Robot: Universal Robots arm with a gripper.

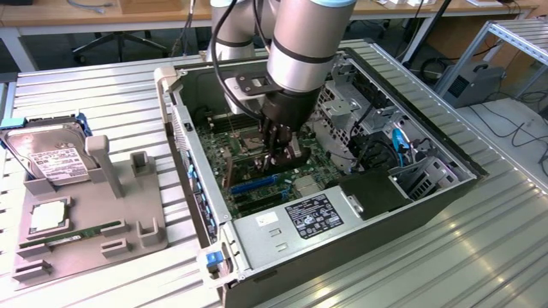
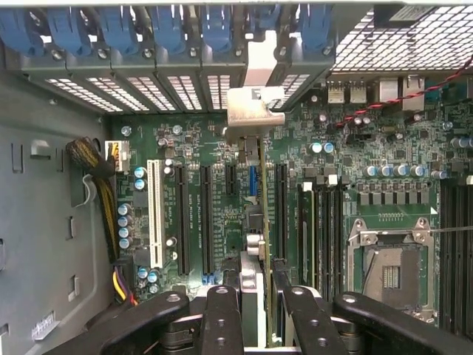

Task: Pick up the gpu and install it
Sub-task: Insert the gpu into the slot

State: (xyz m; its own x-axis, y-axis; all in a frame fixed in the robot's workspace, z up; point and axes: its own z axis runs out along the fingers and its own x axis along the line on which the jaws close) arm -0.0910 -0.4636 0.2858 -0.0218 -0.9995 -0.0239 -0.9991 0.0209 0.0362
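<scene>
The gripper (image 2: 264,310), reaching down into the open computer case (image 1: 428,199), has its jaws closed partway on the gpu (image 2: 264,222), pinching the thin card by its two flat faces near the upper edge; this face-to-face pinch appears chosen so that the board stays on edge and its lower connector edge remains free. In the wrist view the card is seen edge-on as a thin line running away from the fingers (image 2: 222,318) toward the row of blue slot latches (image 2: 214,29), with its pale metal bracket (image 2: 253,103) leading and still held short of the slotted rear wall (image 2: 170,89) of the case. The long axis of the card therefore runs parallel to the black expansion slots (image 2: 205,222) on the green motherboard (image 2: 384,148), and the bracket end points at the rear openings, the orientation an installed card needs. The card stands over a slot just beside the empty processor socket (image 2: 388,270); its edge is not yet seated. In the exterior view a grey parts tray (image 1: 81,237) with a hard drive (image 1: 51,157) rests on the metal table (image 1: 479,256), well apart from the case.
</scene>
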